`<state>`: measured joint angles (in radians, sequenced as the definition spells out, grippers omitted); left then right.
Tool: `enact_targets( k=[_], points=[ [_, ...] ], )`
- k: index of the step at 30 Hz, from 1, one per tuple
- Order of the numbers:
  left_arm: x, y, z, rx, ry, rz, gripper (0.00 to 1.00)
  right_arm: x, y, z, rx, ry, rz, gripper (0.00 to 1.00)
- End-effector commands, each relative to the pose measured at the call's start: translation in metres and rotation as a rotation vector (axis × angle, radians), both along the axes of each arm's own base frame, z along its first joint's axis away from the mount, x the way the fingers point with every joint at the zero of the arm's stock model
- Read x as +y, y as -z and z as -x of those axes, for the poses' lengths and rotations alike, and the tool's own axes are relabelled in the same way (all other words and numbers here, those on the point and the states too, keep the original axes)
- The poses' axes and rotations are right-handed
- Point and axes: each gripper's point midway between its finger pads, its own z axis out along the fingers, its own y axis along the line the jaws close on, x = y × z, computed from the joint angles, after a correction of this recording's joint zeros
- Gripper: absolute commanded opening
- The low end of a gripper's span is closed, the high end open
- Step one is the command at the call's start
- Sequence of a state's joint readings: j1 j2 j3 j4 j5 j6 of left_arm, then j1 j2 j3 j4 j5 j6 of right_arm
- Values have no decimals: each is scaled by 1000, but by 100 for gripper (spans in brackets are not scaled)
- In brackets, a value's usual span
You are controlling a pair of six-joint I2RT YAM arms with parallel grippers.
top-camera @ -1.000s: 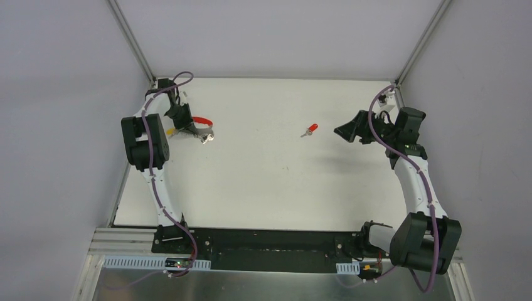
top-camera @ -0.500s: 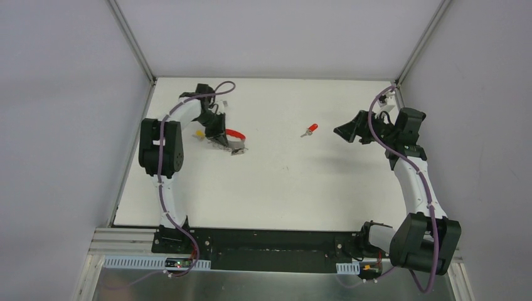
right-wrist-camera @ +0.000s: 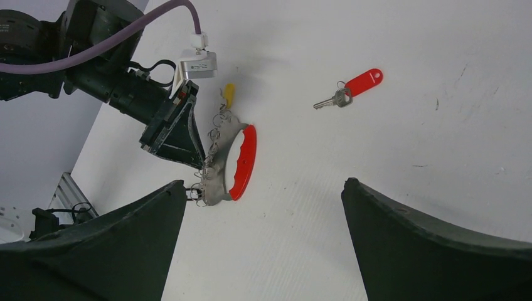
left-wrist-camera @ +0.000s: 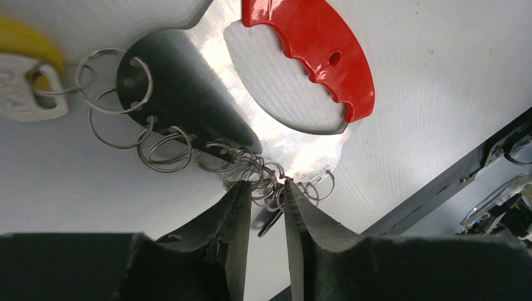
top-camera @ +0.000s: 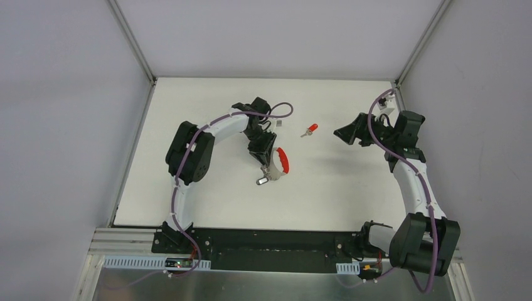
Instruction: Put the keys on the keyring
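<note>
From above: noted keyring (top-camera: 283, 162) near middle of worktop (top-camera: 351, 194), being let go at its grey edge by left gripper (top-camera: 266, 170). Red key (top-camera: 308, 130) lying farther back, between keyring and right gripper (top-camera: 346, 133), touching neither. From left wrist: jaws slightly open and widening, letting go of a bunch of small split rings (left-wrist-camera: 254, 175) hanging off the thin metal side, with the thick red arc opposite and a yellow-headed piece (left-wrist-camera: 22, 50) out on an end ring. Cannot tell whether resting on worktop or just lifted. Judged light but loose and jangly, with rings apt to swivel and slide in the grip; firmer purchase likely on the stiff red arc or the flat metal. From right wrist: jaws spread wide, holding nothing, red key lying flat ahead, well apart from keyring. Judged tiny, thin, slick at the blade; best taken across the plastic head, low to worktop, else prone to skid away.
</note>
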<state>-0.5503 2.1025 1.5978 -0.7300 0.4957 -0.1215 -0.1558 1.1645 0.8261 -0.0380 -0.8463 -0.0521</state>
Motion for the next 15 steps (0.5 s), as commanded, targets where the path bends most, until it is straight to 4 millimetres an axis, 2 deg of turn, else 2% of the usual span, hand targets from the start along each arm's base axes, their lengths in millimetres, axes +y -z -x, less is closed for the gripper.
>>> enact_targets(
  k=[1, 4, 7, 10, 15],
  points=[
    [7, -13, -4, -47, 9, 4, 35, -3, -16, -2, -75, 1, -6, 98],
    [19, -24, -5, -125, 40, -19, 54, -5, -16, -3, -73, 6, -8, 98],
    [26, -40, -11, -200, 53, -25, 62, -5, -15, -3, -71, 7, -10, 98],
    [31, -48, -25, -237, 15, -34, 61, -5, -16, -3, -69, 0, -17, 98],
    [29, -41, -48, -184, -68, -38, 47, -4, -16, -2, -70, -2, -18, 98]
  ],
)
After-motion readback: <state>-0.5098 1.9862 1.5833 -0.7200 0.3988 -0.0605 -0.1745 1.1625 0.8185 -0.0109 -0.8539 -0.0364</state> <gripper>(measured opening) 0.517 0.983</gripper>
